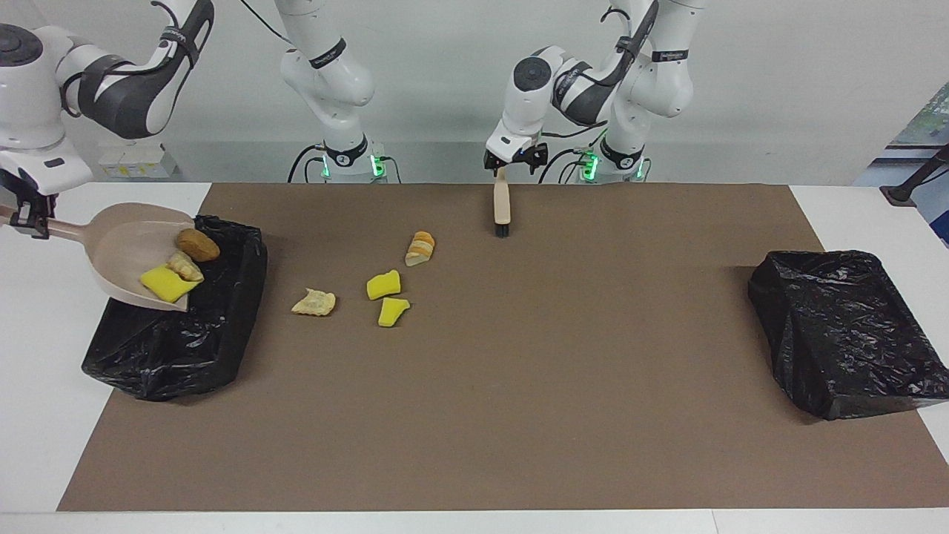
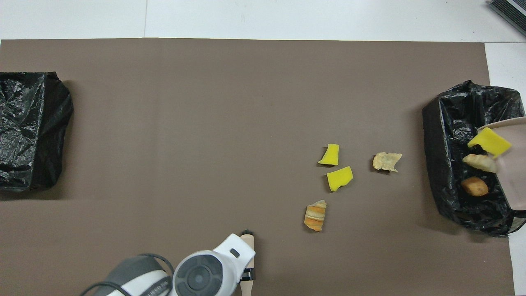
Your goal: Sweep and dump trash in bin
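Facing view: approx. halfway, judging by the count. The right tool (image 1: 30, 220), at the left edge of the frame, is clamped on the handle of the dustpan (image 1: 122, 248), which is tipped over the bin (image 1: 170, 348) at centre-left. 3 scraps (image 1: 167, 283) sit at the pan's lip, not yet clearly in the bag. 4 more scraps (image 1: 384, 285) lie on the mat (image 1: 519, 386) mid-frame, unswept. The left tool (image 1: 513, 159), top centre, is at the top of the brush (image 1: 502, 204), which stands bristles-down on the mat; grip or no grip can't be told. A spare bin (image 1: 845, 330) sits on the worktop (image 1: 44, 445) at the right of the frame.

Overhead view: the dustpan (image 2: 513, 164) pokes in at the right edge over the bin (image 2: 448, 164). The brown scrap (image 2: 474, 186) looks off the lip and the yellow one (image 2: 489, 143) is on it. The 4 loose scraps (image 2: 339, 178) are right of centre. The brush (image 2: 248, 240) is at bottom centre, with the left tool hidden under its arm.
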### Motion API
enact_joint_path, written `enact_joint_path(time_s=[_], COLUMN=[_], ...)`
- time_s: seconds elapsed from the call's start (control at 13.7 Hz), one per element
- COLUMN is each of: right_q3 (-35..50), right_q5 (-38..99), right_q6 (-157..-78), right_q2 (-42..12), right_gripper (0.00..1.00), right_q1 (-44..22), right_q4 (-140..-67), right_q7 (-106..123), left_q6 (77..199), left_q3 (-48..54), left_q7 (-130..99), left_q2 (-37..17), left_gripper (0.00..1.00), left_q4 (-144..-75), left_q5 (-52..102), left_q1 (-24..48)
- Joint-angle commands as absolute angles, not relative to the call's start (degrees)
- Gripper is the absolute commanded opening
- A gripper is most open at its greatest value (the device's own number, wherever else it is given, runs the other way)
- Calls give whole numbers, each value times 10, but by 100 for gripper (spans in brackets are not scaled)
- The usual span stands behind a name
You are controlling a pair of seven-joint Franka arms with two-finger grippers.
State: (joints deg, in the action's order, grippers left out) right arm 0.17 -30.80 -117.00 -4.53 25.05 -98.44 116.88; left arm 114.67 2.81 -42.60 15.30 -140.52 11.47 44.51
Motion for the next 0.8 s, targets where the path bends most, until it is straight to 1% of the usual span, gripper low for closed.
enact_joint_path(time_s=[0.0,0.22,0.36,0.73], right_q3=[6,9,12,26], right_q5=[-342,-337,-311,-204], right_q6=[-1175,-1172,-1159,-1114], right_q2=[-40,-33,-27,-23], right_gripper=[0,0,0,0], right_q1=[251,251,253,251], right_q4=[-983,-980,-985,-987], right_q7=[1155,1154,1150,1147], left_q6=[1113,1094,1043,953], left_q3=[34,34,34,33], left_q7=[-366,-232,-145,-78], left_q2=[168,167,159,156], left_gripper=[100,100,100,100], left_q4=[-1391,-1318,-1248,-1110], left_q5=[44,38,38,38], left_q1=[348,230,174,99])
